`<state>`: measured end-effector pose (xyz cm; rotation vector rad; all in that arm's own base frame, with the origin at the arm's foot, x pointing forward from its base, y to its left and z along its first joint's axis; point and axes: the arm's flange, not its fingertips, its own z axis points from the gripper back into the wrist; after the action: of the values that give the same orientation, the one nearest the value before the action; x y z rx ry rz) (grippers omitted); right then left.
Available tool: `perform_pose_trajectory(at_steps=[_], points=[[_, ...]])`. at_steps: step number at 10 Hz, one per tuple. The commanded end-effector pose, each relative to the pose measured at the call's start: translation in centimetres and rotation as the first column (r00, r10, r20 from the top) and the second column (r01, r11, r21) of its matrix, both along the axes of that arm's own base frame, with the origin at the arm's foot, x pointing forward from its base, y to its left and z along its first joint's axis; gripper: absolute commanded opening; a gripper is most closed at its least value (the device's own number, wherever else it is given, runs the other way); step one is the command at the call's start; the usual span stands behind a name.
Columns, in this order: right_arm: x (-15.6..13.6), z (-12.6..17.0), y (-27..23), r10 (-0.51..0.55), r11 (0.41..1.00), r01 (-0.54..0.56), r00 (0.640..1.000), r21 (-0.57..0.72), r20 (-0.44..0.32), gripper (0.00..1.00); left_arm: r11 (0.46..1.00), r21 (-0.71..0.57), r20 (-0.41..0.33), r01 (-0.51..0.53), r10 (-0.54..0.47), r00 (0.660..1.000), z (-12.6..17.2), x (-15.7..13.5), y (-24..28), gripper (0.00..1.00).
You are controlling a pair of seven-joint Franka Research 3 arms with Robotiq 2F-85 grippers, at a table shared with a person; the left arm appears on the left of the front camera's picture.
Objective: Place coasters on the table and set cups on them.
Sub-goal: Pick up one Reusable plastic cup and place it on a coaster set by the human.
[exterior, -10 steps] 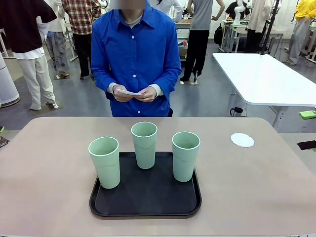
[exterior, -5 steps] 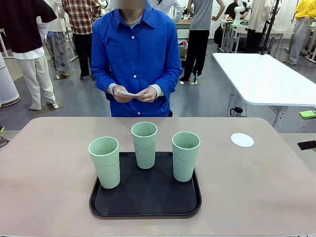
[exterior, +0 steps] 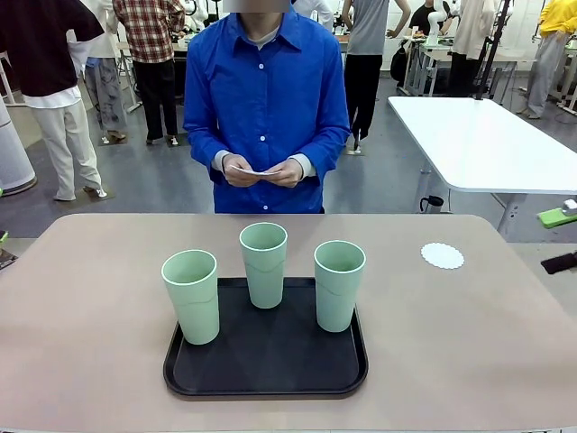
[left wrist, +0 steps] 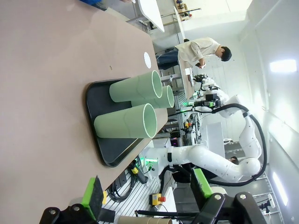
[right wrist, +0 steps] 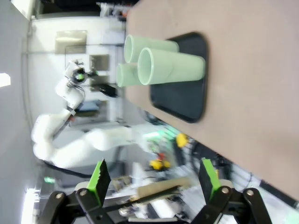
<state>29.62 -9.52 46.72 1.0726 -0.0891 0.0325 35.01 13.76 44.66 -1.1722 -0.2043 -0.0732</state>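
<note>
Three mint-green cups (exterior: 191, 296) (exterior: 263, 264) (exterior: 339, 285) stand upright on a black tray (exterior: 266, 390) in the middle of the beige table (exterior: 90, 343). One white lacy coaster (exterior: 442, 255) lies on the table at the far right. Across the table, a person in a blue shirt holds more white coasters (exterior: 255, 170) in both hands. My left gripper (left wrist: 147, 191) is open and empty, well back from the cups (left wrist: 126, 126). My right gripper (right wrist: 154, 179) is open and empty too, off the table's side, with the cups (right wrist: 170, 65) far ahead.
A white table (exterior: 487, 144) stands behind at the right, and people stand in the background. The beige table has bare room left and right of the tray. A green pad (exterior: 556, 216) shows at the right edge of the front view.
The person has shifted a little to the right, still holding the coasters. The green pad at the right edge has dropped slightly. Cups, tray and coaster have not moved.
</note>
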Motion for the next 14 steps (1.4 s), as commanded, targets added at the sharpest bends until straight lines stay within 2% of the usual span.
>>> perform_pose_trajectory(at_steps=[1,2,4,5,7,8,9,10,11,14], points=[[5.5,3.7,2.5,0.213,0.934,-0.098,0.925,-0.342,0.316,1.00,1.000,-0.006,0.005,0.000,0.000,1.000,0.1,-0.1,0.1,1.00],[7.0,5.0,4.9,0.424,0.858,-0.264,0.847,-0.440,0.320,1.00,1.000,-0.006,0.005,0.000,0.000,1.000,0.1,-0.1,0.1,1.00],[8.2,5.1,11.5,0.620,0.738,-0.422,0.733,-0.527,0.280,1.00,1.000,-0.006,0.005,0.000,0.000,1.000,0.1,-0.1,0.1,1.00],[8.3,4.2,15.1,0.718,0.633,-0.493,0.662,-0.597,0.215,1.00,1.000,-0.006,0.005,0.000,0.000,1.000,0.1,-0.1,0.1,1.00],[7.0,4.1,18.2,0.867,0.392,-0.664,0.499,-0.636,0.013,1.00,1.000,-0.006,0.005,0.000,0.000,1.000,0.1,-0.1,0.1,1.00],[6.7,4.0,18.6,0.894,0.330,-0.678,0.449,-0.656,-0.014,1.00,1.000,-0.006,0.005,0.000,0.000,1.000,0.1,-0.1,0.1,1.00],[6.5,4.2,18.9,0.906,0.305,-0.650,0.423,-0.696,0.003,1.00,1.000,-0.006,0.005,0.000,0.000,1.000,0.1,-0.1,0.1,1.00],[6.2,4.0,18.9,0.888,0.342,-0.599,0.458,-0.724,0.040,1.00,1.000,-0.006,0.005,0.000,0.000,1.000,0.1,-0.1,0.1,1.00],[6.2,3.3,20.1,0.886,0.339,-0.681,0.462,-0.649,-0.022,1.00,1.000,-0.006,0.005,0.000,0.000,1.000,0.1,-0.1,0.1,1.00],[6.2,3.7,19.8,0.892,0.322,-0.662,0.452,-0.677,-0.017,1.00,1.000,-0.006,0.005,0.000,0.000,1.000,0.1,-0.1,0.1,1.00]])
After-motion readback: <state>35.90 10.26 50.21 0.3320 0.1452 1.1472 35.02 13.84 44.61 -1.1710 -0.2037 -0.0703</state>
